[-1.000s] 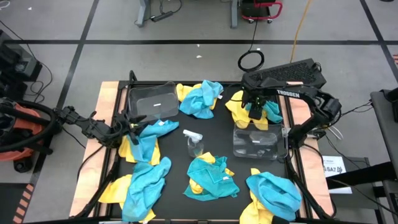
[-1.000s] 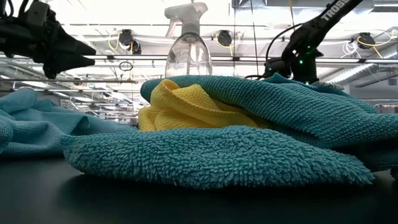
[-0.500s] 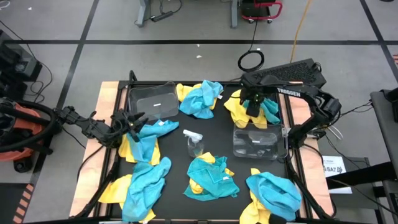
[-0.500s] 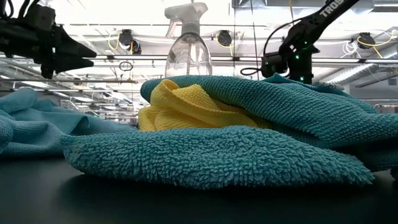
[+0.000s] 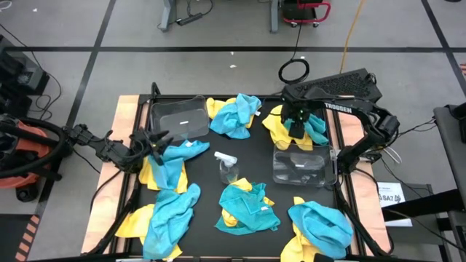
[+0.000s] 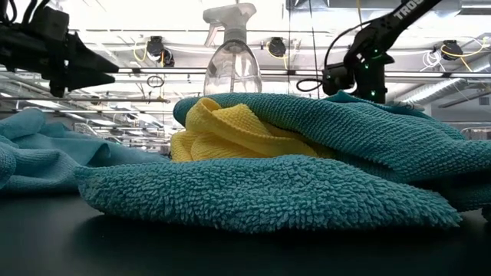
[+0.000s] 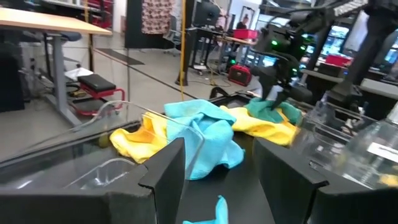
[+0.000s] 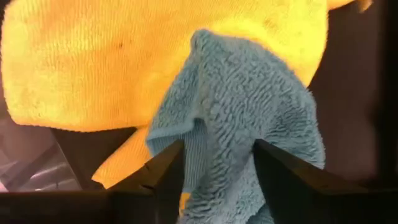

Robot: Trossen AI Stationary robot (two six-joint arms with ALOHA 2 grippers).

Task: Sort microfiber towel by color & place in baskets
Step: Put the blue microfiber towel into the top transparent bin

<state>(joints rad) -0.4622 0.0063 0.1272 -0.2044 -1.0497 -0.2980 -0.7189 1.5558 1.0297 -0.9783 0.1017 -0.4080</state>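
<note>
A: Where is the right gripper (image 5: pixel 297 128)?

B: Over the yellow and turquoise pile (image 5: pixel 290 131) at the far right of the black table (image 5: pixel 256 156), just behind the right-hand clear basket (image 5: pixel 304 166). In its wrist view a fold of the turquoise towel (image 8: pixel 239 118) sits between its fingers (image 8: pixel 160 176), lying over a yellow towel (image 8: pixel 112 56). Whether the fingers are pressing on it, I cannot tell.

A: And the left gripper (image 5: pixel 162 140)?

B: It hovers at the left edge, its jaws parted and holding nothing, beside the other basket (image 5: pixel 178 119) at the far left corner.

A: The other towels?

B: Mixed turquoise and yellow heaps lie scattered across the table; neither basket holds one. A clear spray bottle (image 5: pixel 227 166) stands in the middle
</note>
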